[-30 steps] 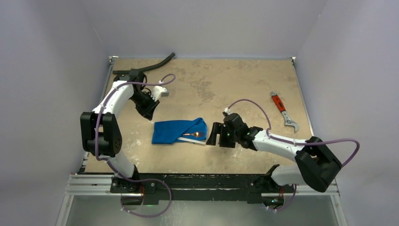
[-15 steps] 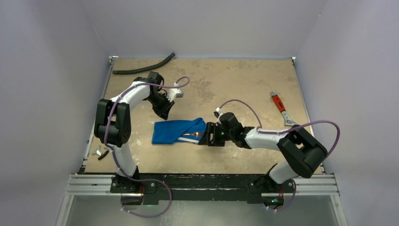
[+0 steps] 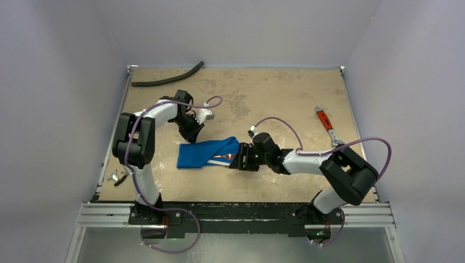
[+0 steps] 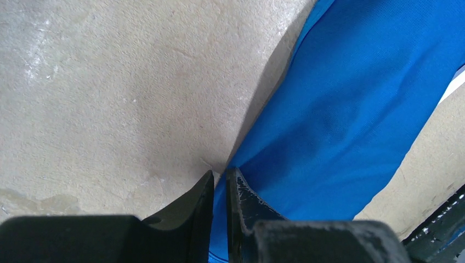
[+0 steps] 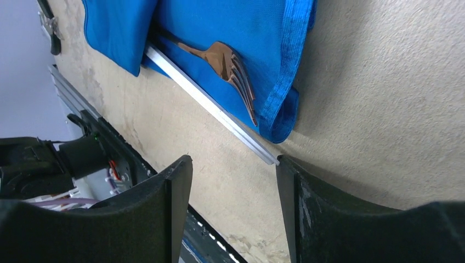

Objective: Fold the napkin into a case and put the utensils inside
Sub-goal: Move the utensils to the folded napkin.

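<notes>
Two-handed step: steadying the napkin, mid-frame on the counter, with the nearly closed left pincer at its upper-left edge; centring the wide-apart right pincer on the protruding utensils, nudging them gently leftward inside.

Tan, stained tabletop bearing a black curved hose at the far-left corner, a red-handled grey wrench near the right edge, and a small unidentified item at the left edge.
</notes>
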You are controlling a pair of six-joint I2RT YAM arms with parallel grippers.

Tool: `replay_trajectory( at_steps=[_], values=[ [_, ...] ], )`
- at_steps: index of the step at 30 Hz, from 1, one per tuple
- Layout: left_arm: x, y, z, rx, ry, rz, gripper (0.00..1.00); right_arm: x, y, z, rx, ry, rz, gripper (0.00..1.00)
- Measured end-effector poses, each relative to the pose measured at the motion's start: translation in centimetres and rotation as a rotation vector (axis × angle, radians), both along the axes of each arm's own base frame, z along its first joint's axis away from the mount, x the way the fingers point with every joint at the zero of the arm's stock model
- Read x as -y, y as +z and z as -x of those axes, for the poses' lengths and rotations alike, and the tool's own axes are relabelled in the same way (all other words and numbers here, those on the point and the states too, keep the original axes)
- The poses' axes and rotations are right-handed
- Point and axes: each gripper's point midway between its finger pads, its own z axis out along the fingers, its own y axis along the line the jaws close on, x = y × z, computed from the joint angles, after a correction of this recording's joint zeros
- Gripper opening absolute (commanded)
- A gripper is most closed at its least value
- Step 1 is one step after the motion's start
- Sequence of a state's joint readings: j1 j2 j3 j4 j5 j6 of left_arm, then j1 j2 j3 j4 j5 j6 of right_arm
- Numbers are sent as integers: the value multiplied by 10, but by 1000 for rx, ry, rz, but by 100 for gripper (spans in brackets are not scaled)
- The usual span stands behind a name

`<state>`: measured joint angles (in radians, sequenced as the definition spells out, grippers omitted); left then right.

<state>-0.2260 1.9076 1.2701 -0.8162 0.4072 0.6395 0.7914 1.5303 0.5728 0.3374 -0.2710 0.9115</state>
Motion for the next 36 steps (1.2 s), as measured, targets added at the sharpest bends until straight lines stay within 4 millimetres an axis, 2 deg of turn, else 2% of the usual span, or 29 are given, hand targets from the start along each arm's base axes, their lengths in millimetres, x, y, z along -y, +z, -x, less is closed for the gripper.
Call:
replay_trajectory(
  at_steps=[10, 16, 23, 27, 36],
  values=[
    [0, -2, 1, 3, -1, -5, 13, 3, 0, -17, 38, -95, 20, 56],
    [-1, -3, 0, 4, -3, -10, 13, 0, 12, -23, 74, -133, -1, 52],
    [-1, -3, 0, 5, -4, -11, 13, -2, 11, -18, 73, -128, 4, 60],
    [-1, -3, 0, 5, -4, -10, 12, 8, -1, -9, 54, -123, 30, 61],
    [-1, -3, 0, 5, -3, -11, 12, 3, -1, 0, 66, -70, -31, 54]
  ],
)
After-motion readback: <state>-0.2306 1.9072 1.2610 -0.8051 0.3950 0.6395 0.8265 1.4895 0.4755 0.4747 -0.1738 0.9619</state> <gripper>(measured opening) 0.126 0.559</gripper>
